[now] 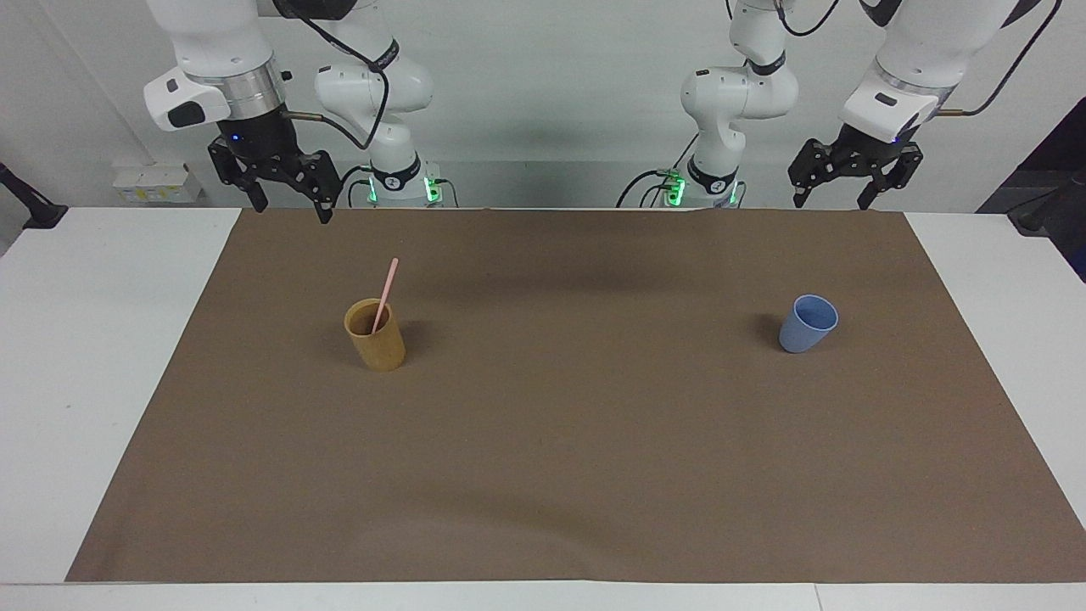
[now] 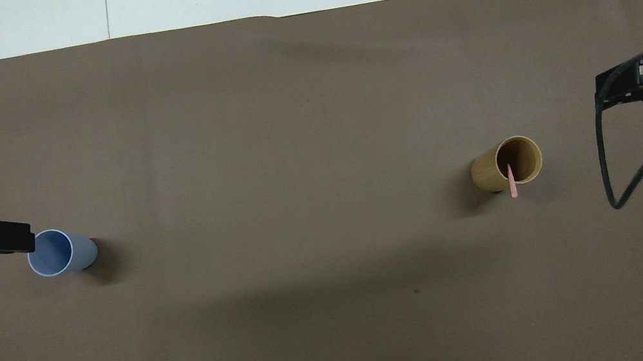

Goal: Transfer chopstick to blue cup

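A thin pale pink chopstick (image 1: 386, 293) stands tilted in a tan-yellow cup (image 1: 376, 335) toward the right arm's end of the brown mat; from above its tip (image 2: 512, 182) leans over the rim. The small light blue cup (image 1: 808, 323) stands upright and holds nothing, toward the left arm's end (image 2: 60, 251). My right gripper (image 1: 291, 210) hangs open, high over the right arm's end of the mat, apart from the tan cup. My left gripper (image 1: 831, 202) hangs open over the other end, above and apart from the blue cup. Both arms wait.
The brown mat (image 1: 560, 441) covers most of the white table (image 1: 93, 356). A black cable (image 2: 612, 158) loops down from the right arm. The two cups stand far apart on the mat.
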You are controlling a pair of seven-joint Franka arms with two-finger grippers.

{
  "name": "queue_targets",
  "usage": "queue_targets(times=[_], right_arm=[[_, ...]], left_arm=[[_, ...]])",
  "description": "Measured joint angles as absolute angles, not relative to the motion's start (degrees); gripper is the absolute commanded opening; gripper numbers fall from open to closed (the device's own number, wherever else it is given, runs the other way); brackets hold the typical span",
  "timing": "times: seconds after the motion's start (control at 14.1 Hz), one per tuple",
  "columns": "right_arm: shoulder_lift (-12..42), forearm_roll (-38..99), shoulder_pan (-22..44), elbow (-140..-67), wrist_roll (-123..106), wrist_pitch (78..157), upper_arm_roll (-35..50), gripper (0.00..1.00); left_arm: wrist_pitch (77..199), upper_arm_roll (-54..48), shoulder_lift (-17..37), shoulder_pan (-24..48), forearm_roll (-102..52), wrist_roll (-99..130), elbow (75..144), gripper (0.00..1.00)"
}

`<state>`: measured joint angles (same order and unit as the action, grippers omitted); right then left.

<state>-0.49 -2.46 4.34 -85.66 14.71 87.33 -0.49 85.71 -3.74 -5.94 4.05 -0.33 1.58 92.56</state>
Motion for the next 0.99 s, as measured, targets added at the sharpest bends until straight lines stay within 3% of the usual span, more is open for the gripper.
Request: queue_targets(times=[0.78,0.99], right_arm=[[-0.51,-2.43,4.35,-86.00,14.04,86.76,-0.47,1.00],[-0.52,-2.43,4.35,-86.00,14.04,86.64,-0.47,1.00]], left_arm=[[85.53,-3.51,-5.95,3.84,-0.33,1.48,92.62,1.00],[85.97,-3.33,-6.04,-0.05,-0.30,-3.58,94.09,1.00]])
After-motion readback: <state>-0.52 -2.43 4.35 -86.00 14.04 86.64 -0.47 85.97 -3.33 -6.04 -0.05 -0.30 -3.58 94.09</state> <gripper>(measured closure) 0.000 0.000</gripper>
